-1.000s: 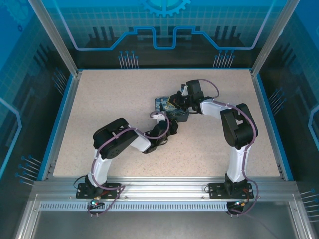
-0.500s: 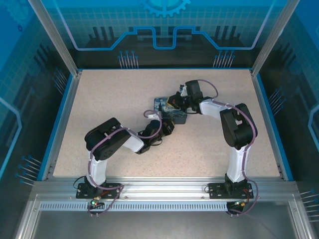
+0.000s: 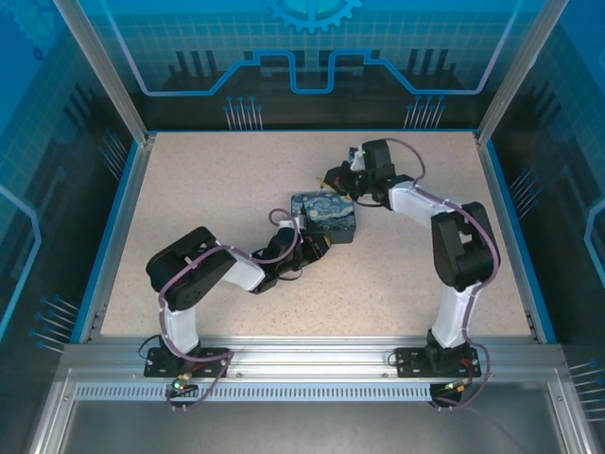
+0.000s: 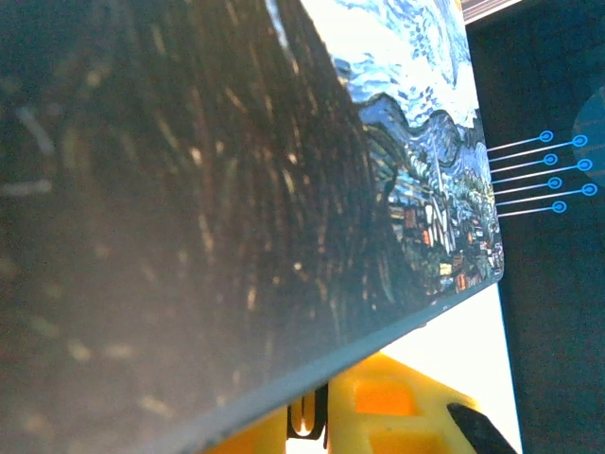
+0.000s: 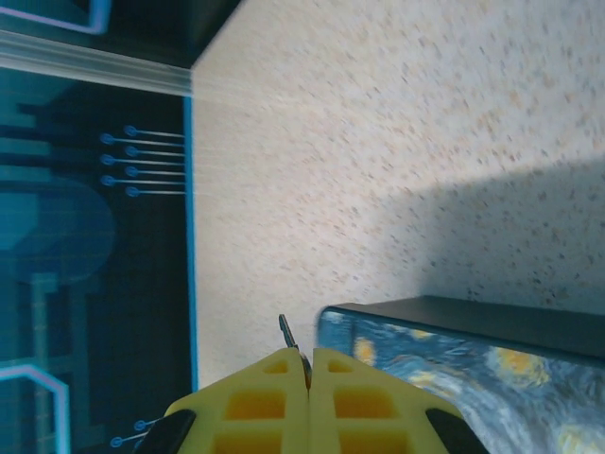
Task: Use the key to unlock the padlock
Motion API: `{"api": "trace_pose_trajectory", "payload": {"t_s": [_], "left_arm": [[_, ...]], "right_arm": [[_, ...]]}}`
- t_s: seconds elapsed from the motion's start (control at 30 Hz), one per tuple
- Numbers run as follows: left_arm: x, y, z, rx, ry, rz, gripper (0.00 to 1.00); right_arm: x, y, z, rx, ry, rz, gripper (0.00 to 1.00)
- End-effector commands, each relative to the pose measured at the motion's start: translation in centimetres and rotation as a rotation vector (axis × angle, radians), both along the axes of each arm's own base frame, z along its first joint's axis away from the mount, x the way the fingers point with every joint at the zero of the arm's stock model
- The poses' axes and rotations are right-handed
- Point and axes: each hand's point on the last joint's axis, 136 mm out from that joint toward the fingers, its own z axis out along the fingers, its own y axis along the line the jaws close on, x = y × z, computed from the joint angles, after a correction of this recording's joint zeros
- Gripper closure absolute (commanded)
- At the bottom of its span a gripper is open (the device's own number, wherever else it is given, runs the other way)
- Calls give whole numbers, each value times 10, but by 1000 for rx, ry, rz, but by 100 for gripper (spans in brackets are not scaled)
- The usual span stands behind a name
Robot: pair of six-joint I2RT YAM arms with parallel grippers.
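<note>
The key is a thin dark blade sticking out from between the yellow fingers of my right gripper, which is shut on it. That gripper hangs just beyond the far edge of the Starry-Night tin, apart from it. My left gripper is pressed in at the tin's near-left edge. In the left wrist view its fingers are almost together on a thin dark loop that looks like the padlock's shackle. The tin's side hides the padlock's body.
The tin lies in the middle of the speckled table. Blue-edged walls and aluminium posts close the table in. Open tabletop stretches to the left and along the near edge.
My right gripper has drawn back from above the tin to beyond its far edge, key still held. The left arm has swung leftward and lower, and the tin's lid is now uncovered.
</note>
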Motion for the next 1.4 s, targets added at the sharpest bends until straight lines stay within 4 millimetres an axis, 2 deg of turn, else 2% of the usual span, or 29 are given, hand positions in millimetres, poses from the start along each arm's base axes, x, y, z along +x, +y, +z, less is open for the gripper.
{"api": "trace_pose_trajectory", "payload": {"t_s": [0.0, 0.1, 0.2, 0.3, 0.43, 0.57, 0.67, 0.8, 0.9, 1.13, 1.37], "left_arm": [[-3, -3, 22, -72, 8, -29, 100], [-5, -2, 25, -84, 37, -33, 100], [-6, -1, 28, -99, 48, -40, 100], [-7, -2, 29, -115, 64, -44, 100], [-9, -3, 27, -149, 101, -38, 100], [-8, -4, 24, -214, 146, -26, 100], [-8, -6, 22, -250, 173, -22, 100], [-8, -8, 23, -290, 197, -22, 100], [-6, -8, 27, -327, 200, -26, 100], [-2, -4, 36, -403, 207, -19, 100], [-2, 7, 35, -431, 224, 14, 100]], "right_arm": [[-11, -11, 57, 49, -106, 21, 100], [-36, -18, 67, 58, -127, 31, 100], [-67, -26, 61, 65, -130, 38, 100], [-96, -32, 41, 75, -110, 38, 100], [-137, -41, 2, 88, -52, 24, 100], [-171, -50, -20, 91, -36, 15, 100], [-189, -59, -30, 74, -25, -10, 100], [-204, -65, -38, 85, -4, -26, 100], [-208, -66, -41, 97, -7, -31, 100], [-203, -60, -51, 168, 30, -56, 100], [-192, -49, -56, 190, 40, -47, 100]]}}
